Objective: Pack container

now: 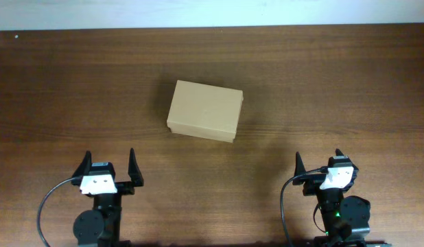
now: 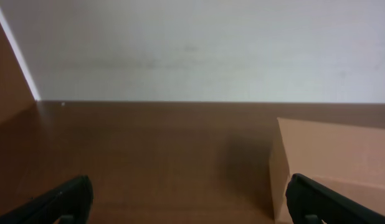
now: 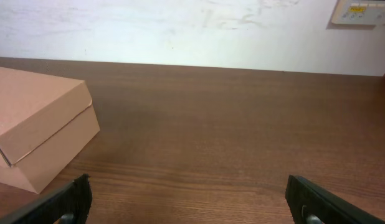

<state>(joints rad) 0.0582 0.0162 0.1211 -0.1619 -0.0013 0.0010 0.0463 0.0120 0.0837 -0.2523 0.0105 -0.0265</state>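
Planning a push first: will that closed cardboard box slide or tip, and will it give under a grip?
The container lies low on its broad face, so a push would likely slide it over the smooth table, not tip it. Plain cardboard: probably light, and its walls may flex when squeezed.

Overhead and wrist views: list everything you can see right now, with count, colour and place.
cardboard box: one, tan, lid shut, middle of the table, ahead of both hands and between them
table: one, dark brown wood, under everything
wall: one, white, beyond the table's far edge
wall panel: one, pale with a small yellow mark, top right corner of the right wrist view
left hand: one, black fingers, open, empty, near edge on the left
right hand: one, black fingers, open, empty, near edge on the right
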